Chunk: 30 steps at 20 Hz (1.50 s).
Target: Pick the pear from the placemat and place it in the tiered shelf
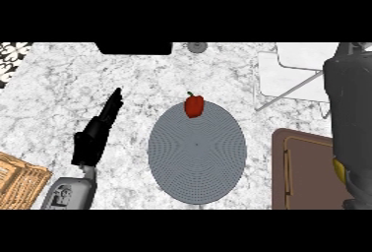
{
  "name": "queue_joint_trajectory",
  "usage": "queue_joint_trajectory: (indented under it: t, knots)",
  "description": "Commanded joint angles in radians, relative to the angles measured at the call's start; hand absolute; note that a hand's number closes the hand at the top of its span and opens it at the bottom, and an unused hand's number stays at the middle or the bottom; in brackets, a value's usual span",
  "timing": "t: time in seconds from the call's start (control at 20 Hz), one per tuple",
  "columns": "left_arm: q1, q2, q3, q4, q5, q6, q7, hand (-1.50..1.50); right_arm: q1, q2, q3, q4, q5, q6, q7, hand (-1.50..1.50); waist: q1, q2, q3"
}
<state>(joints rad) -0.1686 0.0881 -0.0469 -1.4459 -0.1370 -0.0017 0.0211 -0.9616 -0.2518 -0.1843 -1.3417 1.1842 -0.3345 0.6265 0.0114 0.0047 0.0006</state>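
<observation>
Grey oval dotted-weave placemat [197, 152] in the middle, a glossy red pear-shaped fruit [194, 106] with a dark stem at its far edge. White-and-grey veined marble counter [65, 93] beneath. Black left hand [98, 133] on its grey forearm, tan woven basket [18, 179], brown board [301, 172], white tiered shelf [291, 74].

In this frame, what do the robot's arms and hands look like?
The left hand is black and slim, on a grey forearm with a lighter panel and dark cut-outs. At the right edge a bulky dark grey arm partly hides a yellow object; its hand is out of view.
</observation>
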Motion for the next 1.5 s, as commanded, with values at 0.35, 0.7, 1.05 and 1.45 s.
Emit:
queue_joint_trajectory:
  t: [0.35,0.7,1.05,1.45]
  knots:
    - [0.023,0.015,0.009,-0.034,0.007,-0.034,0.01,0.0,-0.026,-0.044,-0.07,0.212,-0.151,-0.182,-0.176,1.5,0.0,-0.003,-0.001]
    - [0.011,0.037,0.041,-0.044,0.02,-0.035,0.029,0.0,0.049,-0.129,-0.093,0.234,0.041,-0.15,0.034,-1.5,-0.008,-0.006,-0.001]
    - [0.006,0.016,0.026,-0.023,0.005,-0.034,0.02,0.0,0.125,-0.104,-0.122,0.125,-0.081,-0.169,0.024,-1.5,-0.009,-0.006,-0.001]
    - [-0.027,-0.01,0.027,0.022,-0.008,-0.011,0.012,0.0,0.074,-0.109,-0.124,-0.015,-0.231,-0.081,0.034,-1.5,-0.013,-0.006,-0.001]
